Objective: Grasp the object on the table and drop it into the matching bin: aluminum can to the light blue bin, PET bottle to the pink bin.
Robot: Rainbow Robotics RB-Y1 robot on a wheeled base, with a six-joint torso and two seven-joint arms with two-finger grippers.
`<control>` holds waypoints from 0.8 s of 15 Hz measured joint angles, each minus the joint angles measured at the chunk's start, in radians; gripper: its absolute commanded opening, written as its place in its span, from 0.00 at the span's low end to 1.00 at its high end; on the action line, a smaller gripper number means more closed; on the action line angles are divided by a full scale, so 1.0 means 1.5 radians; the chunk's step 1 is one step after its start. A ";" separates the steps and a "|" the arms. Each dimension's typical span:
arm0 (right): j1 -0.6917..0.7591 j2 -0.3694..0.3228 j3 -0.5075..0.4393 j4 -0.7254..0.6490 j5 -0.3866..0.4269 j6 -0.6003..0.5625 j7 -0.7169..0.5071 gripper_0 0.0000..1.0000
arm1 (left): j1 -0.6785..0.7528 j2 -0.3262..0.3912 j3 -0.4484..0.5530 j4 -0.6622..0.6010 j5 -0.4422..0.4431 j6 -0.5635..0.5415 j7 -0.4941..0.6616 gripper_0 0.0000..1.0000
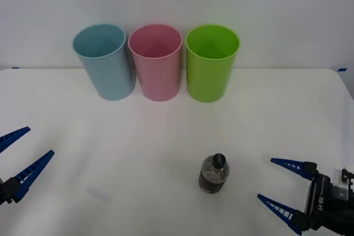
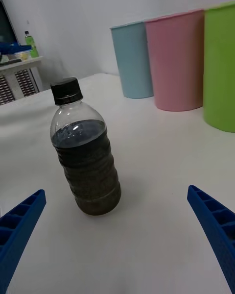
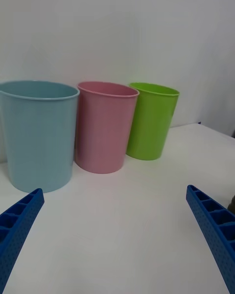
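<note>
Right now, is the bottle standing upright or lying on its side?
Upright. The PET bottle stands on its base on the table, black cap on top, apart from the open right gripper.

A lime green bin (image 1: pixel 212 62) is standing upright at the row's right end. A cabinet (image 2: pixel 17 81) is carrying a green bottle (image 2: pixel 31 43) in the background.

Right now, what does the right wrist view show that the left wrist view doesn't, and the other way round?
Right wrist alone: the upright PET bottle, black cap on, standing apart ahead of the open right pincer, plus a side cabinet in the room behind.
Left wrist alone: the open left pincer facing bare table.
Both: the light blue bin, pink bin and lime green bin in a row.
</note>
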 measured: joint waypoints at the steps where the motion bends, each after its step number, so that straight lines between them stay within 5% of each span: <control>1: -0.012 0.000 0.016 0.011 0.000 0.007 0.007 1.00 | 0.000 0.000 0.000 0.000 0.000 0.000 0.000 1.00; 12: -0.071 0.000 0.168 0.020 0.000 0.130 0.068 1.00 | 0.000 0.000 0.000 0.000 0.000 0.000 0.000 1.00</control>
